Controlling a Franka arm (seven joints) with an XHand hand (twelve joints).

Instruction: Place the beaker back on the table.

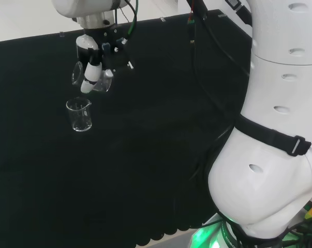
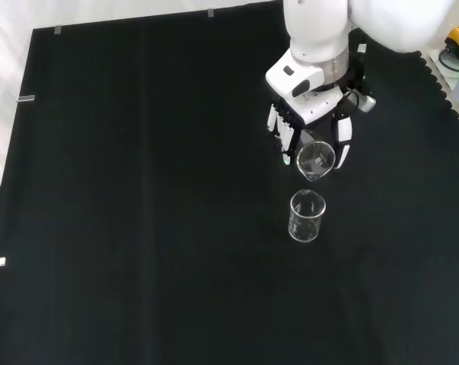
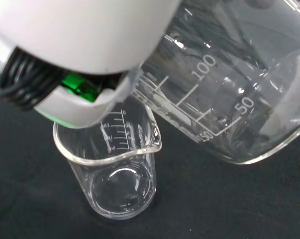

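Front view: hand holds beaker mid-cloth

The desk wears matt black cloth. The tilted clear glass beaker in the glossy black-and-white plastic hand and the small upright clear glass beaker at lower centre are smooth, shiny, with white printed scales.

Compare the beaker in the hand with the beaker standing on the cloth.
The held beaker is gripped in the hand above the black cloth; the standing beaker rests on it untouched. The held beaker is tilted, its mouth tipped toward the standing beaker, which is upright. In the wrist view the held beaker looks wider. Both are clear, graduated glass with a spout.
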